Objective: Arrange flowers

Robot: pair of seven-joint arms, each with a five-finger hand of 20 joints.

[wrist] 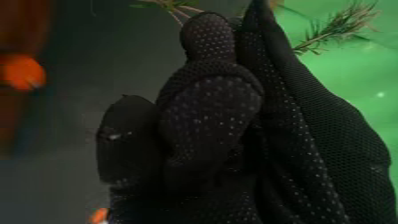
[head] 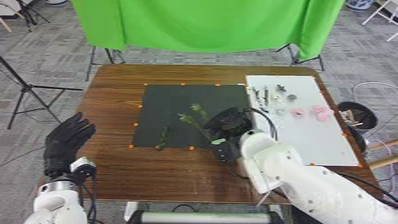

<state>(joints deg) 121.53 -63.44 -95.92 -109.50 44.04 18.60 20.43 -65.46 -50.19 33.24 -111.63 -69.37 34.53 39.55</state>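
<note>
Grey carpet (head: 364,70) underfoot, green cloth (head: 213,25) hanging beyond brown wooden table (head: 111,100), black tripod (head: 28,86) standing left of it.

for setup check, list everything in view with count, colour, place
Sprigs: at least two, green, in right hand
Stem: one, green, on mat
Blossoms: few, pink, on board
Pieces: several, grey, on board
Mat: one, dark, on table
Board: one, white, table's right
Table: one, brown, centre
Markers: several, orange, around mat
Bin: one, black, right
Cloth: one, green, behind table
Stands: several, black, around table
Arms: two, white, near side
Left hand: one, black, left
Right hand: one, black, over mat
</note>
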